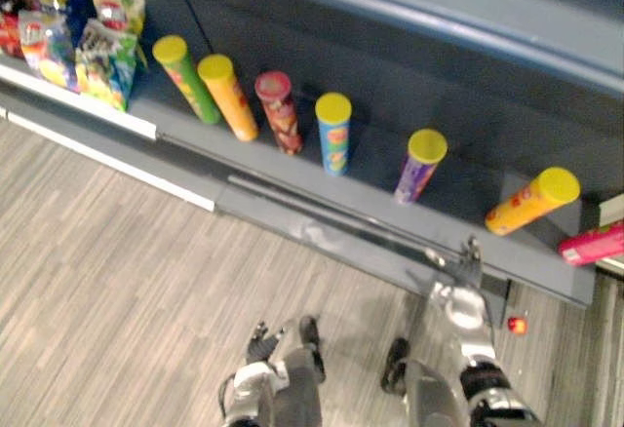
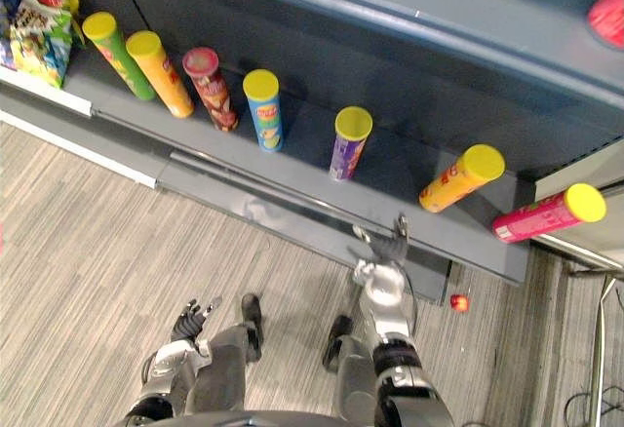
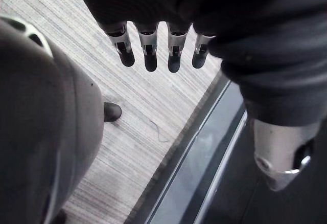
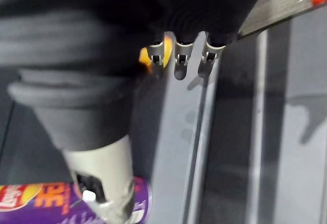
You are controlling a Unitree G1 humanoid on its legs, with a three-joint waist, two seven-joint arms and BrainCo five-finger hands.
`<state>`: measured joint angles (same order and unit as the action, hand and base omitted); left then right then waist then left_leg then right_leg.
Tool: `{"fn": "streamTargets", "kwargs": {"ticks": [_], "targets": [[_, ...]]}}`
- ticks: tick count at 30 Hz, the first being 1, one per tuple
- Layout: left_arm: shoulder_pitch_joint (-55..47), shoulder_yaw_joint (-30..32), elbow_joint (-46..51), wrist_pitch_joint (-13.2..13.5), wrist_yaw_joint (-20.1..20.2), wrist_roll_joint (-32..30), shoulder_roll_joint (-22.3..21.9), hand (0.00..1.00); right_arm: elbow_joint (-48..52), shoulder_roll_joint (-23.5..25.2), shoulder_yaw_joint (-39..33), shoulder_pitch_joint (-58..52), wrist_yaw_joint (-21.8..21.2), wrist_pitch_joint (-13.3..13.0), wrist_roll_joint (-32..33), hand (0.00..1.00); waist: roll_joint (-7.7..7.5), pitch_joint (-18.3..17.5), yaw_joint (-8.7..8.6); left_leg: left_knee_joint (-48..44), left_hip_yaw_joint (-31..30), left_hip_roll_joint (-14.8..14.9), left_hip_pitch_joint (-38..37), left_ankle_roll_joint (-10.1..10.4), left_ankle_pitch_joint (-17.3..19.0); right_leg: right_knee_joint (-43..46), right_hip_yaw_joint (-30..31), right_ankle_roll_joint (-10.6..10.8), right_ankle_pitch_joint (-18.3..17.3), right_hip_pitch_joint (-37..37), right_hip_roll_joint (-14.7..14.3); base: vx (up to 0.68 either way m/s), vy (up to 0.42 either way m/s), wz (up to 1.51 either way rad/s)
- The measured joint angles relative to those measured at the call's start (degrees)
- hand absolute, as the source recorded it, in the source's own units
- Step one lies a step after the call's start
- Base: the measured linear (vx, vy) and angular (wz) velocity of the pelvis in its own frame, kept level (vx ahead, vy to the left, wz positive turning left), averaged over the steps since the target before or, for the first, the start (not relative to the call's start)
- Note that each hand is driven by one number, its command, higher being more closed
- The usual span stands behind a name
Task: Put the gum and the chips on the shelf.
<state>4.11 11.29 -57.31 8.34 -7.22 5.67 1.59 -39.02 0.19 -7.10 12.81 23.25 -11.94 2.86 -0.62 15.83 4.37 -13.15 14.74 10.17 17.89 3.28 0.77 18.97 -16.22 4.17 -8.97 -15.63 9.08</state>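
- Nearest the robot, low at its side, the left hand [image 2: 188,324] hangs over the floor [image 2: 88,252]. Its fingers are loosely spread and it has nothing in it.
- Further forward, the right hand [image 2: 390,250] is stretched out to the front lip of the shelf [image 2: 292,196]. The fingers are straight and slack, the thumb is apart, and it grips nothing.
- Just beside that arm, on the floor below the lip, lies a small red object [image 2: 459,302]. Whether it is the gum I cannot tell.
- On the shelf just beyond the right hand stands the purple can [image 2: 349,142]. The orange can [image 2: 460,177] is to its right, and a pink can [image 2: 546,213] is further right again.
- Further left along the shelf is a row of four cans [image 2: 263,107], green, orange, red and blue. Snack bags [image 2: 41,39] sit at the far left end.
- As I judge it, the chips part looks done, since both hands are empty and the cans sit on the shelf.
- The gum is what seems left. I can pick out none on the shelf, so finding and lifting it would come next.
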Motion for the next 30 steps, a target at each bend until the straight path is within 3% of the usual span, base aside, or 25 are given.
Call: {"fn": "streamTargets", "kwargs": {"ticks": [5,12,16,24,30], "targets": [[-3.52,1.08,-3.73,-0.41,1.14,-2.08,1.22,0.00,-2.30,-2.13,1.80,-9.12,-6.35,0.31,-2.89,0.00,-0.22,-4.01,-2.16,8.80,1.02,-2.06,-5.87,-0.13,-2.93,-9.53,1.14,0.92,4.35,5.24,-1.01,0.12,0.045,-0.12],[-6.68,5.13,-4.26,-1.36,1.37,-2.59,1.21,0.00,-2.96,-2.64,2.94,-21.14,-14.63,0.66,-5.15,0.00,-1.39,-8.12,-2.89,15.47,1.99,-4.02,-12.82,-0.02,-4.34,-13.34,1.63,1.53,5.04,10.44,-1.29,0.10,0.023,-0.05],[-7.90,7.72,-4.32,-1.40,2.28,-2.58,1.05,0.00,-12.78,-2.17,0.59,-22.03,-18.12,1.55,-4.65,0.00,-1.80,-9.59,-3.11,17.75,2.33,-4.69,-15.72,-0.06,-4.61,-14.52,2.09,1.67,5.11,12.57,-1.22,0.06,0.021,-0.05],[-8.38,11.04,-6.40,-1.37,3.08,-1.97,0.65,0.00,-21.18,-2.05,-7.74,-19.38,-18.43,1.97,-4.12,0.00,-1.50,-10.73,-3.23,18.88,3.11,-5.39,-19.10,-0.01,-4.51,-15.98,2.87,2.15,5.41,15.75,-0.85,0.01,0.012,-0.03],[-8.39,11.15,-8.11,-1.40,3.58,-1.40,0.30,0.00,-25.69,-2.01,-15.29,-18.60,-18.39,4.29,2.61,0.00,-0.25,-11.80,-3.21,19.00,3.39,-5.40,-19.33,0.32,-4.19,-16.88,3.11,1.99,5.58,16.30,-0.89,0.00,0.000,0.00]]}}
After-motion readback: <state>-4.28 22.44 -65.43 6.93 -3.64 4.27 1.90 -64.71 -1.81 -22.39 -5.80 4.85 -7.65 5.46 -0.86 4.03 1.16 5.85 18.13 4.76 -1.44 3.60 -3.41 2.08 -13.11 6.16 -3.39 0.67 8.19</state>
